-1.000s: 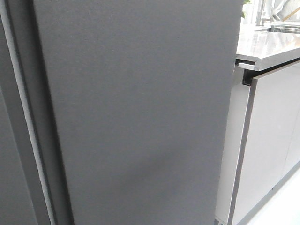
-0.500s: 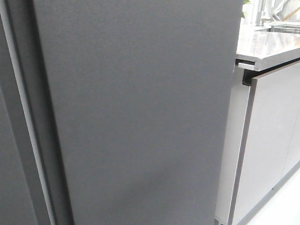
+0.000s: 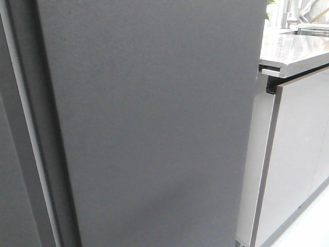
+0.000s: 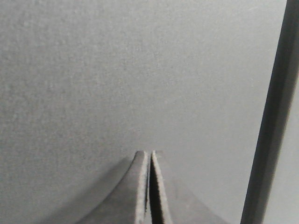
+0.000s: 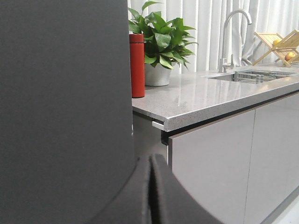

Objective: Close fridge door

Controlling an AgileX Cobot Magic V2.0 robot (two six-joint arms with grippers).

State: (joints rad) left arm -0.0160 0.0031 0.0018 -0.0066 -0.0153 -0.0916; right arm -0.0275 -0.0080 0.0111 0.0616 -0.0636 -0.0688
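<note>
At the far left of the front view, a dark grey panel (image 3: 7, 170) edged by a thin white strip (image 3: 25, 123) is standing tall. Just beside it, the fridge door (image 3: 154, 128), a flat matte dark grey slab, is filling most of that view and running past both the top and bottom of the picture. Neither arm is showing in that view.

The left gripper (image 4: 149, 154) is pointing straight at a matte grey surface (image 4: 117, 74), its two fingers pressed together with nothing between them. The tips are sitting very close to that surface; whether they are touching it is unclear. A dark vertical groove (image 4: 271, 116) is running beside the gripper.

The right gripper (image 5: 150, 158) is also closed and empty, fingers meeting in a thin seam. The fridge door (image 5: 65, 107) is rising just beside it. Beyond the gripper, a speckled grey countertop (image 5: 196, 100) is sitting over glossy pale grey cabinet doors (image 5: 210, 172). On the countertop, a red bottle (image 5: 137, 65) is standing upright next to a potted green plant (image 5: 161, 44), with a curved faucet (image 5: 231, 35) and a sink (image 5: 254, 75) further along, and a wooden rack (image 5: 280, 44) beyond that.
</note>
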